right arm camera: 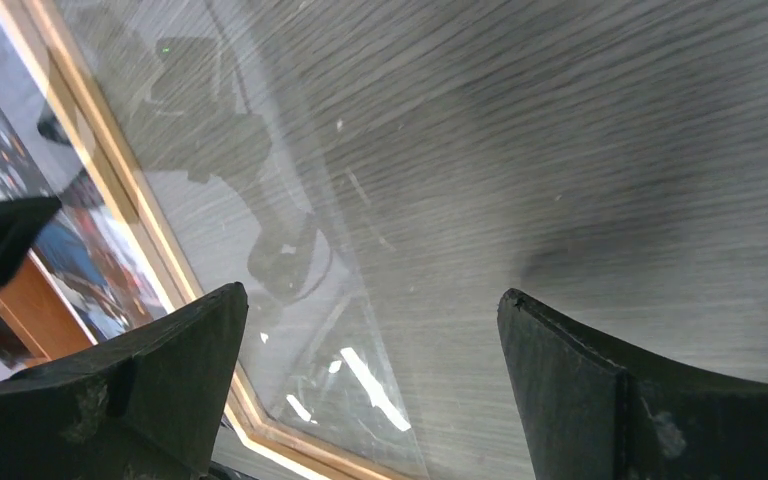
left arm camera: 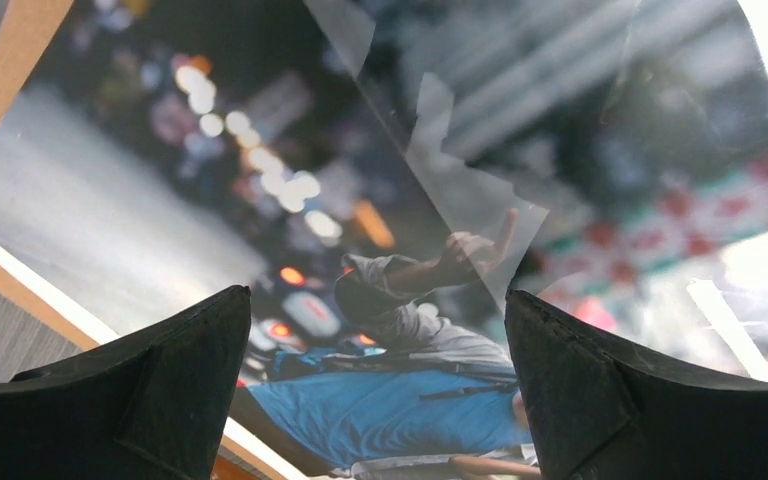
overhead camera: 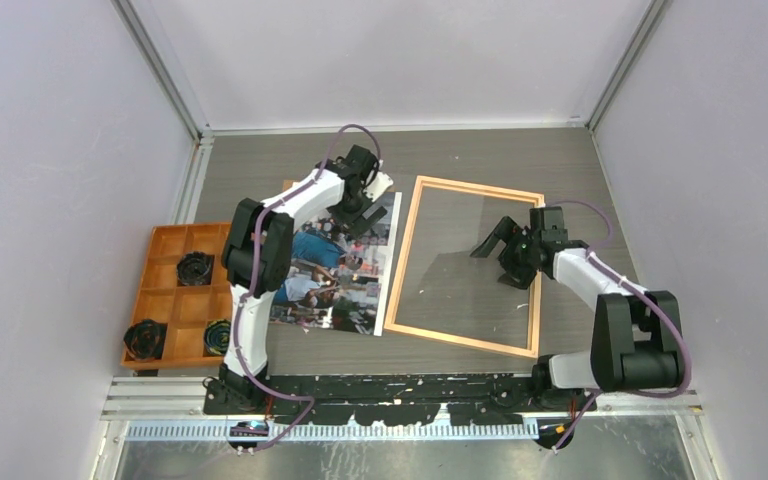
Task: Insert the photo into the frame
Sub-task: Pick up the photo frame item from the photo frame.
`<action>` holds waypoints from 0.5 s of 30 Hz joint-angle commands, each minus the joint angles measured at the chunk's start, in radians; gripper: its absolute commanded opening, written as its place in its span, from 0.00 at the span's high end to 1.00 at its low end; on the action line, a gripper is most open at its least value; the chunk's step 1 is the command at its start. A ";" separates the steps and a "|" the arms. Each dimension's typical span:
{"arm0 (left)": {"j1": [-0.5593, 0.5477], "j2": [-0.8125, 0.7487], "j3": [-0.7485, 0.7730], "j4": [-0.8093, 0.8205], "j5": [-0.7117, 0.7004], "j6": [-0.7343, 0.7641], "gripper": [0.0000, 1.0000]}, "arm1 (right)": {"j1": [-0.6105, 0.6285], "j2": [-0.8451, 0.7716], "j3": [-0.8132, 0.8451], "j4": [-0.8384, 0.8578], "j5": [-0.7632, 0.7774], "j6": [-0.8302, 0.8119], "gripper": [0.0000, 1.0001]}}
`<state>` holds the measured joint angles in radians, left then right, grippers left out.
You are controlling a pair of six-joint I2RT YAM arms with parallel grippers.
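The photo point(overhead camera: 335, 275), a colourful crowd scene, lies face up on the table to the left of the frame point(overhead camera: 401, 258). In the left wrist view the photo point(left arm camera: 400, 410) fills the picture. My left gripper point(overhead camera: 360, 218) hovers over the photo's far end. It point(left arm camera: 375, 300) is open with nothing between the fingers. The frame lies flat, and a clear sheet point(right arm camera: 360, 330) rests inside it on the table. My right gripper point(overhead camera: 493, 240) stands over the frame's inside near its right strip. It point(right arm camera: 370, 293) is open and empty. The frame's left strip point(right arm camera: 105, 150) and part of the photo point(right arm camera: 90, 265) show beyond it.
An orange compartment tray point(overhead camera: 160, 232) with black coiled items point(overhead camera: 196, 268) sits at the left. A brown backing board point(overhead camera: 288, 186) peeks out from under the photo's far left corner. White walls enclose the table on three sides.
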<state>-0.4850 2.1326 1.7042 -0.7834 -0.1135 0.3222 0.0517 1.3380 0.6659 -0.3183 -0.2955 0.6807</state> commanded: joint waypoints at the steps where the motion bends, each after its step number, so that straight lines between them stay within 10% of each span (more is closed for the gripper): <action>1: -0.014 0.020 -0.008 0.051 -0.026 -0.006 0.00 | -0.022 0.073 -0.025 0.162 -0.061 0.068 0.00; 15: -0.027 0.053 -0.024 0.057 -0.017 0.000 0.00 | 0.005 0.215 -0.145 0.409 -0.164 0.175 0.00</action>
<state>-0.5041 2.1506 1.7000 -0.7551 -0.1303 0.3222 0.0311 1.4715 0.5865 0.0429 -0.4644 0.8303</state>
